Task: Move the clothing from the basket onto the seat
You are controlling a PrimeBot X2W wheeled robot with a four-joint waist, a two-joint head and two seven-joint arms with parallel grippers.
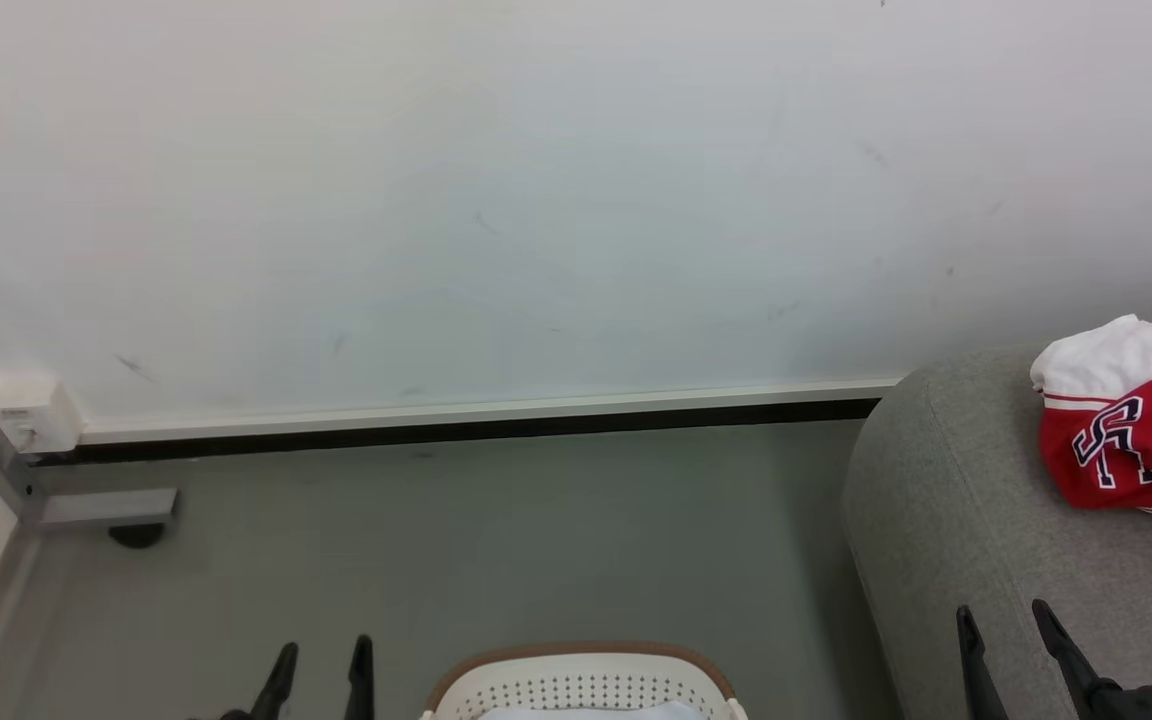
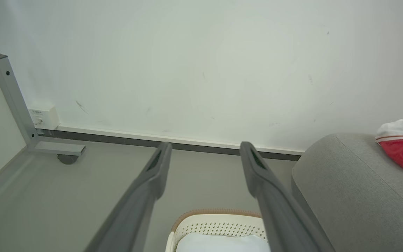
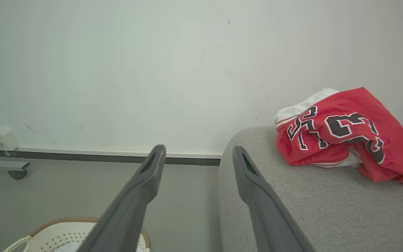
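The red jersey (image 1: 1136, 440) with navy-and-white lettering lies bunched on the grey seat (image 1: 946, 520) at the right, white cloth (image 1: 1111, 355) showing at its top. The right wrist view has the jersey (image 3: 348, 136) on the seat (image 3: 310, 203) too. The cream basket (image 1: 581, 685) with its tan rim sits at the bottom middle, a white garment (image 2: 222, 243) inside it. My left gripper (image 1: 324, 655) stands open to the left of the basket, empty. My right gripper (image 1: 1006, 620) is open over the seat's front, empty. The plain red garment is out of view.
A white wall with a pale baseboard (image 1: 486, 410) runs behind a grey floor (image 1: 456, 540). A grey metal frame foot with a caster (image 1: 106, 510) and a white wall box (image 1: 31, 415) stand at the far left.
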